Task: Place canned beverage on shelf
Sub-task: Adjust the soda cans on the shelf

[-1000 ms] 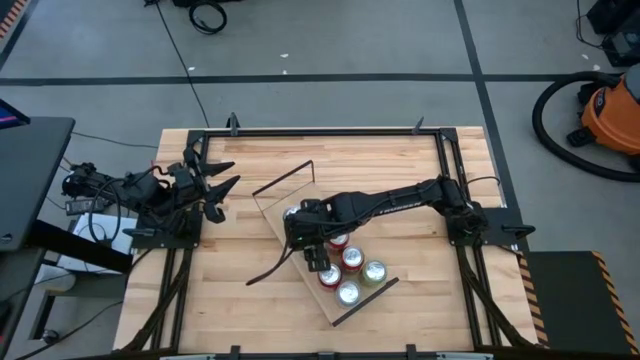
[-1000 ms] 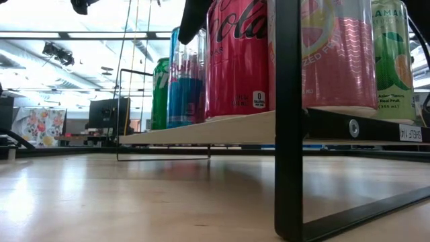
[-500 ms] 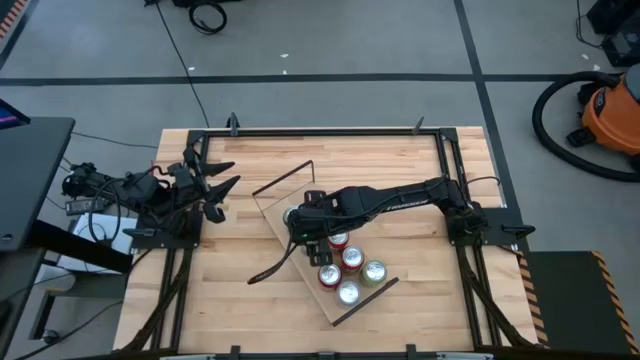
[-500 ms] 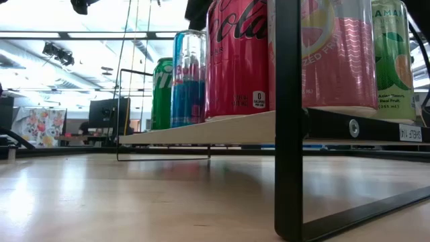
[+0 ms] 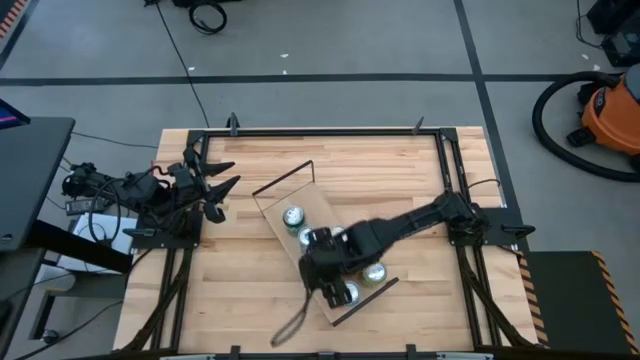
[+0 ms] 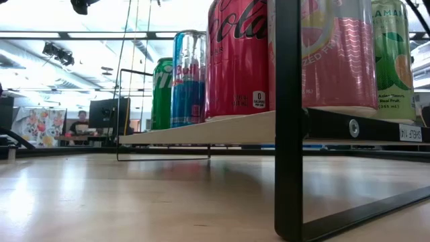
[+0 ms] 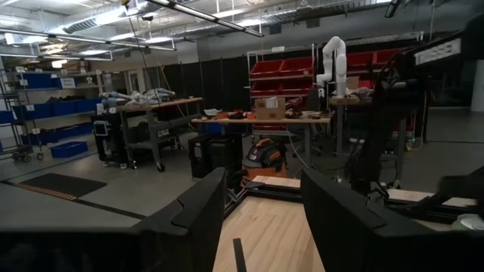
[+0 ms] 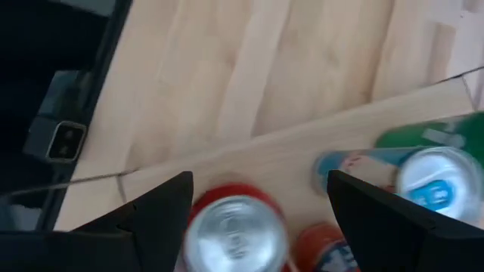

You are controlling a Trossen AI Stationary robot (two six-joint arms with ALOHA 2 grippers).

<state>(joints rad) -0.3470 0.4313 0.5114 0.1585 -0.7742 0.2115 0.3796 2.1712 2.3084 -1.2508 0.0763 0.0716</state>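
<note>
Long light-wood shelf board with thin dark wire end frames (image 5: 322, 262) lies diagonally on slatted wooden surface (image 5: 400, 170), centre toward near edge. Green can (image 5: 293, 216) and blue-and-silver can (image 5: 309, 236) stand on board's far half. Red cola can (image 6: 238, 57), pink can (image 6: 336, 54) and pale green can (image 5: 374, 272) cluster on near half. Right gripper (image 5: 322, 272) hangs over near cluster, jaws spread apart, holding nothing. Left gripper (image 5: 215, 188) waits at surface's left edge, jaws apart, empty.
</note>
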